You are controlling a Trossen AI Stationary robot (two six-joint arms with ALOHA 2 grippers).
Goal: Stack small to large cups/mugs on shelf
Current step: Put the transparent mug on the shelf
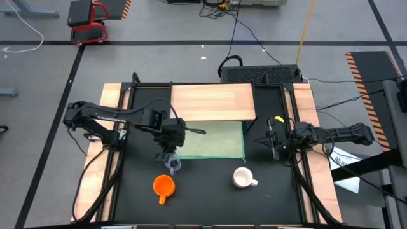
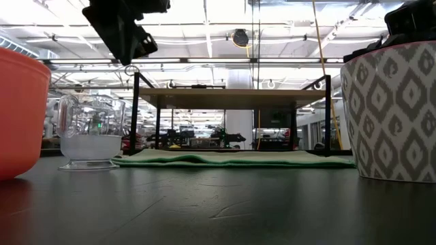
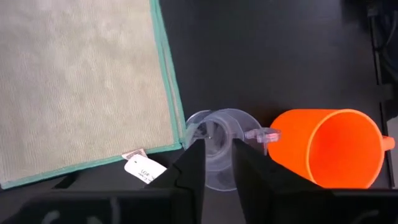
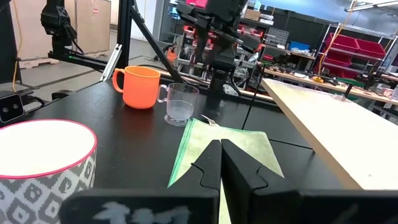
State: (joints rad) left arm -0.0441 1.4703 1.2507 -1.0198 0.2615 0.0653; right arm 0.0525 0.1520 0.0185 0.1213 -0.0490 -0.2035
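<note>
The pale-wood shelf (image 1: pixel 213 102) spans the table's back, bare. A woven green mat (image 1: pixel 213 141) lies before it. White patterned mug (image 1: pixel 242 177), orange plastic mug (image 1: pixel 164 186) and clear cup (image 1: pixel 172 165) stand on black tabletop. The left gripper (image 3: pixel 216 155), fingers parted, hangs above the cup; the right gripper (image 4: pixel 221 149), closed, waits beside the mat.

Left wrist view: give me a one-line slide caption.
Left gripper hovers open above the clear cup, between the green mat and the orange mug.
</note>
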